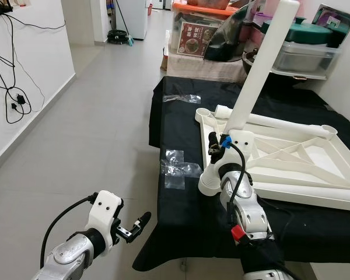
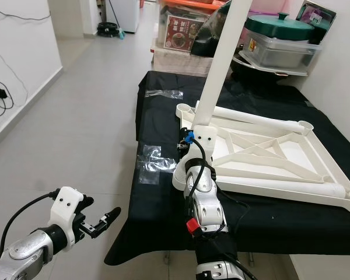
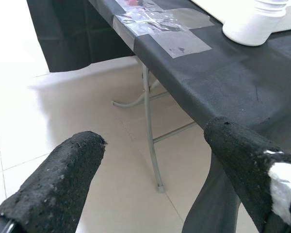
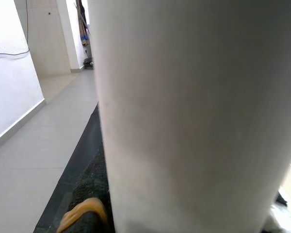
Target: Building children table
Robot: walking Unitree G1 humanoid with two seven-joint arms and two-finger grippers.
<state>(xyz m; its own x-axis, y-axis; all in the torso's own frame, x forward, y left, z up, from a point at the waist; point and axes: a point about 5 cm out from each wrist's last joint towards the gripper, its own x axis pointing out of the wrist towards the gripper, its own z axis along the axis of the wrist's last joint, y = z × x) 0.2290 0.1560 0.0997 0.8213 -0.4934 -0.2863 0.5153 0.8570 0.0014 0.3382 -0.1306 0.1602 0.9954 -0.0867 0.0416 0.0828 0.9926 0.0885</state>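
Right gripper (image 1: 217,147) closed on white table leg (image 1: 261,65), held tilted w/ base at corner of upturned tabletop (image 1: 306,160) on black-covered table (image 1: 186,233). Left gripper (image 1: 137,224) open, off table edge, above floor (image 1: 93,134).

White table leg (image 1: 261,70) upright on upturned tabletop (image 1: 315,166)

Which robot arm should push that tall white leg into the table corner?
The right. Its end effector already holds the white leg upright at the tabletop's corner socket, while the left end effector hangs open off the table over the floor.
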